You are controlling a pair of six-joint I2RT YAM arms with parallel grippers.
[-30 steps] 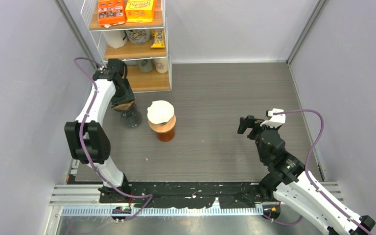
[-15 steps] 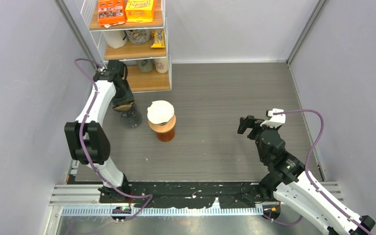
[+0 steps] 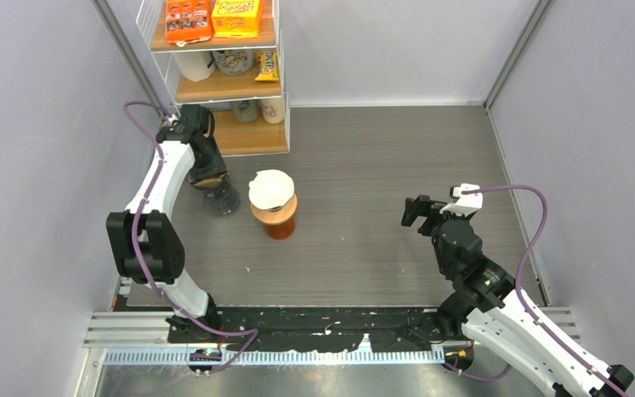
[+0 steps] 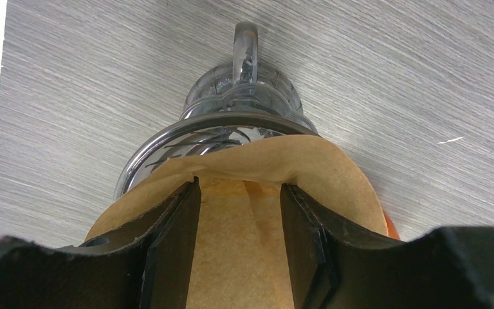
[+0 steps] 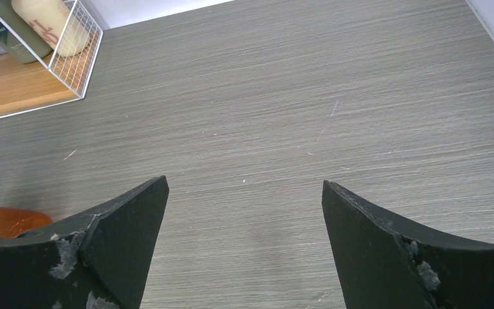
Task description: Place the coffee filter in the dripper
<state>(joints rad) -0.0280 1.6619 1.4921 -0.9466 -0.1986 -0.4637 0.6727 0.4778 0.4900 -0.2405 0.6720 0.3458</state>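
A brown paper coffee filter sits over the rim of the clear ribbed dripper, which stands on the table with its handle pointing away. My left gripper reaches down into the filter. Its jaws stand apart and the paper shows between them and spreads out past both fingers. In the top view the left gripper and filter hover over the dripper near the shelf. My right gripper stands open and holds nothing; the right wrist view shows it above bare table.
An orange cup topped with a white paper filter stands just right of the dripper. A wire shelf unit with mugs and snack boxes stands close behind the left arm. Grey walls close both sides.
The left arm has barely moved, staying over the dripper. The right arm has not moved.
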